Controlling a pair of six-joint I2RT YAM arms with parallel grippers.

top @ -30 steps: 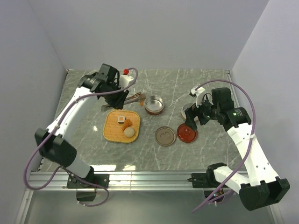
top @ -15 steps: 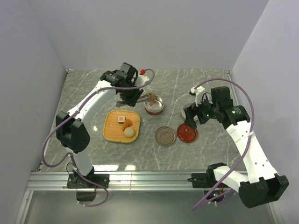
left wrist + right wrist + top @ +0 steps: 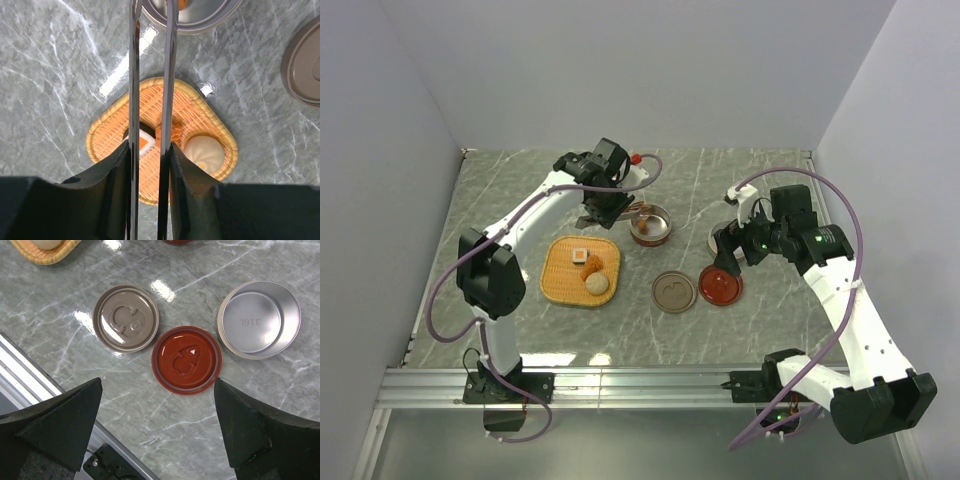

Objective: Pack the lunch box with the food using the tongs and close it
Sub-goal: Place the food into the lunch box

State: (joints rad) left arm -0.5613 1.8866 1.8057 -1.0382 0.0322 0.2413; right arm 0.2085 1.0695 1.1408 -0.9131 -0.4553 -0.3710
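My left gripper [image 3: 607, 200] [image 3: 148, 150] is shut on the silver tongs [image 3: 134, 75], whose two thin arms reach out over the round steel lunch box [image 3: 650, 225] [image 3: 205, 17]. An orange-brown bit [image 3: 182, 4] shows beside the tong tips inside that box; the grip on it is cut off by the frame edge. On the woven tray [image 3: 560, 285] [image 3: 107, 132] lie the remaining food: a white square piece [image 3: 144, 142], a fried nugget [image 3: 175, 134] and a pale ball [image 3: 597, 284] [image 3: 202, 155]. My right gripper [image 3: 728, 250] [image 3: 157, 430] hangs open and empty above the lids.
A brown lid [image 3: 673, 292] [image 3: 126, 318] and a red lid [image 3: 720, 286] [image 3: 186, 360] lie on the marble table in front of the box. A second steel container [image 3: 259, 319] stands behind the red lid, partly under my right gripper in the top view. Walls close in on three sides.
My left arm has swung right with the tongs, from the tray's far-left corner to over the lunch box. The right arm has stayed still.
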